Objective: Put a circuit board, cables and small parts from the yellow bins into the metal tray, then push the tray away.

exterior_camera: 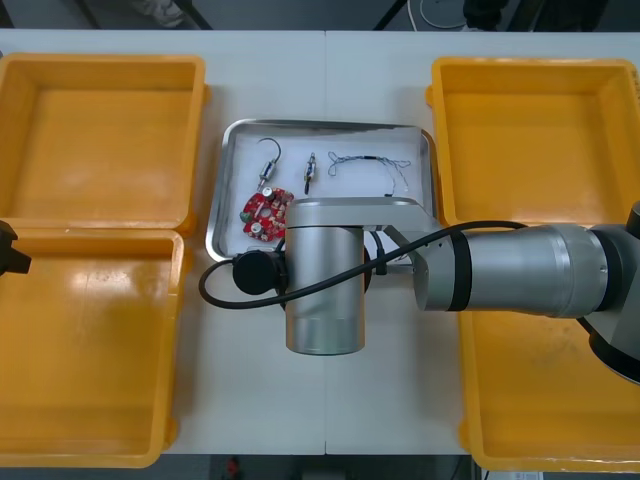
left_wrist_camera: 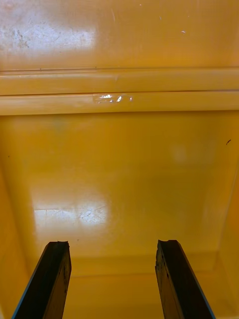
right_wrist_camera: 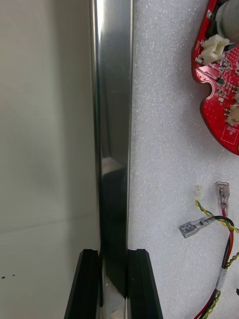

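The metal tray [exterior_camera: 226, 190] lies between the yellow bins, white inside. It holds a red circuit board [exterior_camera: 264, 212], two small metal parts [exterior_camera: 268, 165] and a thin cable [exterior_camera: 370, 165]. My right arm [exterior_camera: 325, 290] reaches in from the right and covers the tray's near edge. In the right wrist view, my right gripper [right_wrist_camera: 114, 254] is shut on the tray's shiny rim [right_wrist_camera: 113, 124]. Beside it lie the circuit board [right_wrist_camera: 219, 75] and a red and yellow cable [right_wrist_camera: 219, 234]. My left gripper [left_wrist_camera: 112, 244] hangs open over a bare orange bin floor [left_wrist_camera: 119, 164].
Two yellow bins [exterior_camera: 100, 140] [exterior_camera: 90, 350] stand at the left and two [exterior_camera: 540, 140] [exterior_camera: 560, 400] at the right; all look bare inside. Light table shows beyond the tray's far edge. The left arm [exterior_camera: 8, 250] sits at the left edge of the front view.
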`<state>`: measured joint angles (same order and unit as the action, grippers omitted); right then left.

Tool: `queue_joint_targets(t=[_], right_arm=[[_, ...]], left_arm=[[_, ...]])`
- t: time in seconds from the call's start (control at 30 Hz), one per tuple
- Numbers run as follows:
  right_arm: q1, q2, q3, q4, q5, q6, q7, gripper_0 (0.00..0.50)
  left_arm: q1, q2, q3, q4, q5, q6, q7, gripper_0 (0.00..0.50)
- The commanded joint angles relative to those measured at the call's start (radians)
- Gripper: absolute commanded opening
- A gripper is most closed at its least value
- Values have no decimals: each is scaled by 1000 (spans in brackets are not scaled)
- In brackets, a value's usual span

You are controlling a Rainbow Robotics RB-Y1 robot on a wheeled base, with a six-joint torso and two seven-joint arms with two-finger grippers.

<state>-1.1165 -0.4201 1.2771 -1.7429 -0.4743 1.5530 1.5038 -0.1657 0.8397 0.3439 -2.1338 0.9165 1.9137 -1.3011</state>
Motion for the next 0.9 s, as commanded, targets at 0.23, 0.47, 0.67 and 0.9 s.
queue_joint_targets(t=[0.23, 0.47, 0.67, 0.9], right_arm=[[-77, 63, -28, 49, 75, -30, 56, 0], [-82, 81, -39, 86, 146, -59, 81, 0], [-86, 81, -44, 121, 204, -80, 96, 0], [-94, 81, -82, 189, 244, -113, 121, 0]], left_arm=[[9, 41, 32, -32, 9, 6, -18, 500], [9, 41, 32, -32, 9, 6, -18, 500], [9, 41, 32, -32, 9, 6, -18, 500], [9, 41, 32, -32, 9, 6, -18, 500]])
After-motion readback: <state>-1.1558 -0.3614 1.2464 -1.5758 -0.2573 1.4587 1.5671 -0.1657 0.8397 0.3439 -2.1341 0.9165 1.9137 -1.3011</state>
